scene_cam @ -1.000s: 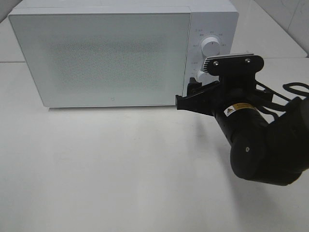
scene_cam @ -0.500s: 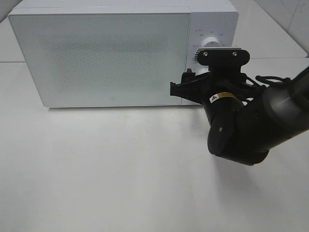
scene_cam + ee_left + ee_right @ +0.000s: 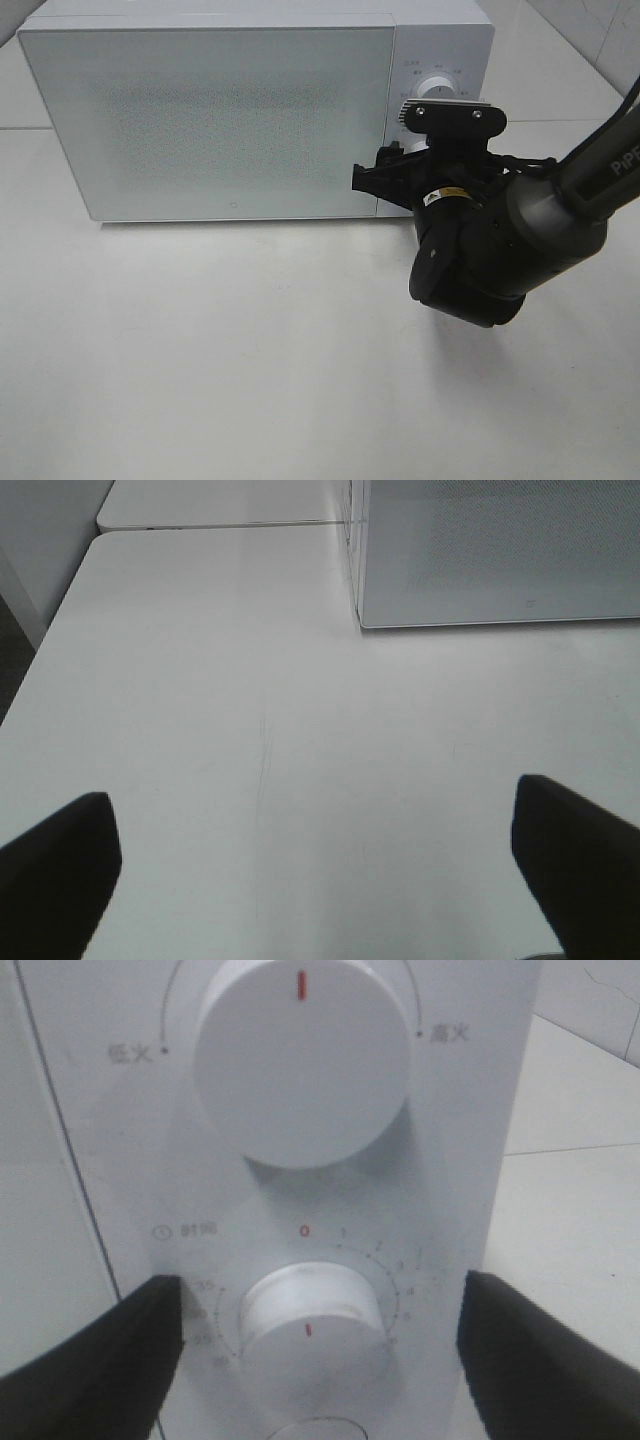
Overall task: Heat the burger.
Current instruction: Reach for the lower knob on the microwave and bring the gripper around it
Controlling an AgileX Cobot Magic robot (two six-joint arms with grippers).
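White tabletop [image 3: 250, 350], microwave [image 3: 200, 110] door shut. Right gripper [image 3: 318, 1295] fingers [image 3: 90, 1370] apart, flanking timer knob [image 3: 312, 1335]; left gripper [image 3: 318, 865] fingers [image 3: 60, 870] apart. Risk: off-centre closure slips on knob, timer unset.

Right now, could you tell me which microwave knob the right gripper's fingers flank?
The lower knob, ringed by numbers; the upper knob stands clear of the right gripper.

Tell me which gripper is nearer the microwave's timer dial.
Right. The right gripper faces the timer dial up close; the left gripper hangs over the table, off the microwave's other end.
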